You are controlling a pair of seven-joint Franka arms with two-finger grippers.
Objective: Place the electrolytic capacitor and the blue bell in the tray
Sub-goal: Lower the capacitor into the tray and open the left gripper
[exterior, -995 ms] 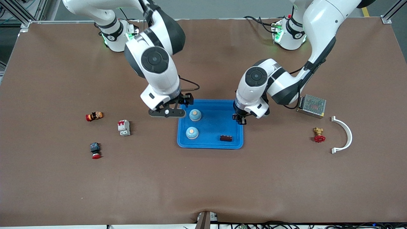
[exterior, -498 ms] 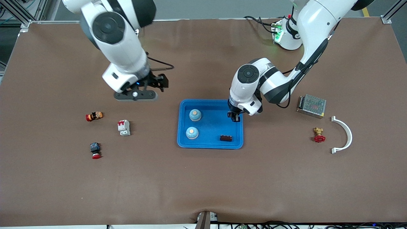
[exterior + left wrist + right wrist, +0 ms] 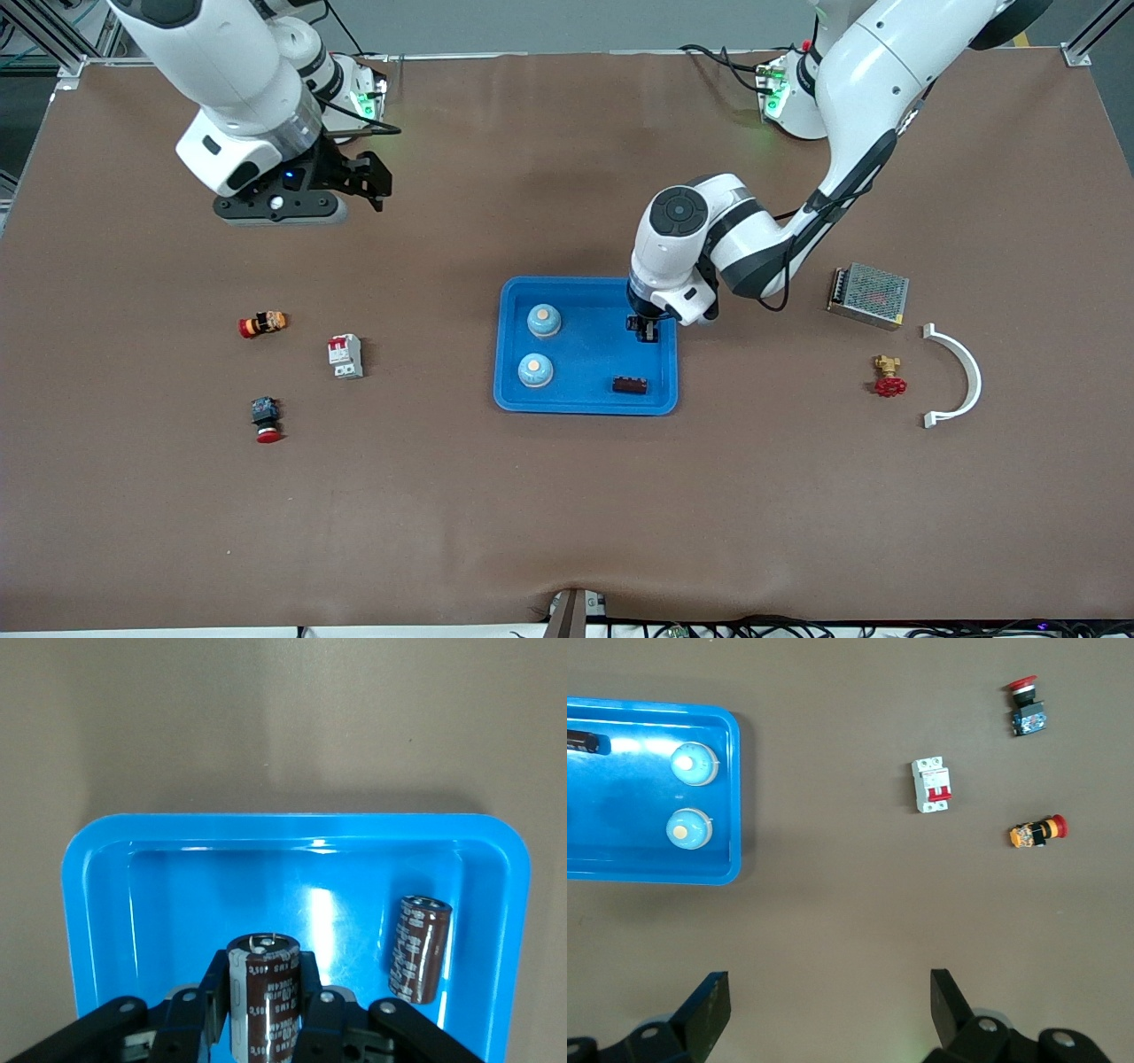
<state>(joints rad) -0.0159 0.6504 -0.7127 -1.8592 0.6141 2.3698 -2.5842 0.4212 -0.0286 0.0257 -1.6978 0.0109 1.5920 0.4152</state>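
Note:
The bright blue tray (image 3: 589, 350) lies mid-table. Two blue bells (image 3: 544, 320) (image 3: 535, 369) stand in its half toward the right arm's end. One brown electrolytic capacitor (image 3: 630, 385) lies in its corner nearest the front camera. My left gripper (image 3: 647, 330) hangs over the tray's edge toward the left arm's end, shut on a second brown capacitor (image 3: 263, 992) held level above the tray floor (image 3: 177, 904). My right gripper (image 3: 376, 182) is open and empty, raised over bare table near its own base; its wrist view shows the fingers (image 3: 713, 1005) wide apart.
Toward the right arm's end lie a red-and-white breaker (image 3: 345, 356), an orange-and-red button (image 3: 262, 324) and a red push button (image 3: 266, 418). Toward the left arm's end sit a metal power supply (image 3: 868, 295), a brass valve with a red handle (image 3: 889, 377) and a white curved bracket (image 3: 961, 377).
My right arm has pulled away from the tray and risen toward its base, staying open. My left gripper has shifted slightly inward over the tray with the capacitor.

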